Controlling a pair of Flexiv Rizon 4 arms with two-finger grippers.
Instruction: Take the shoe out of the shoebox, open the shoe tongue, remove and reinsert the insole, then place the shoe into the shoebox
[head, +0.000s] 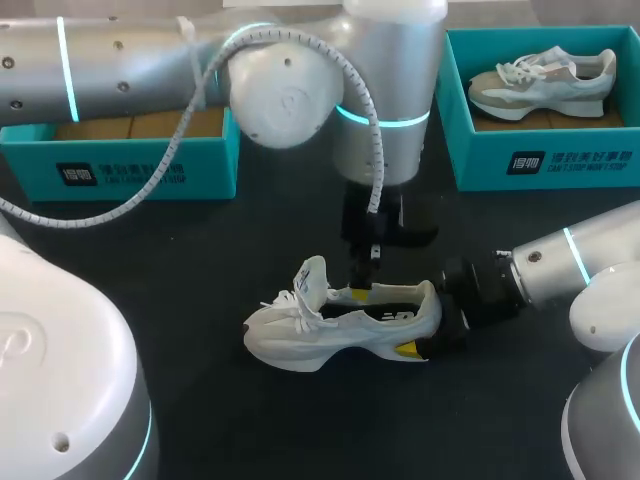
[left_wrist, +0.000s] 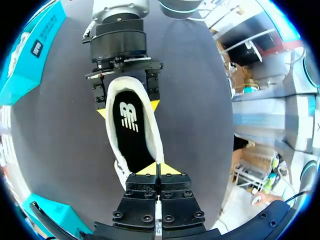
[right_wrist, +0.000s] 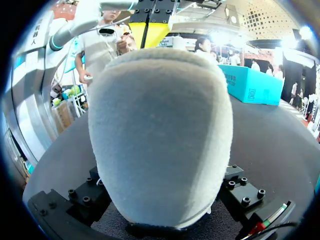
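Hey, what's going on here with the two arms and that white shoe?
The white shoe lies on the black table, outside the boxes. The right tool is shut on its heel from both sides. The left tool hangs over the shoe's opening, shut; I cannot tell whether it pinches the dark insole, which sits inside the shoe. At the back, the right teal shoebox holds another shoe.

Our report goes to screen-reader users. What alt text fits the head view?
A white shoe stands on a dark table, its heel clamped by the right pincer, the left pincer above its opening. Behind, a teal shoebox holds another shoe.
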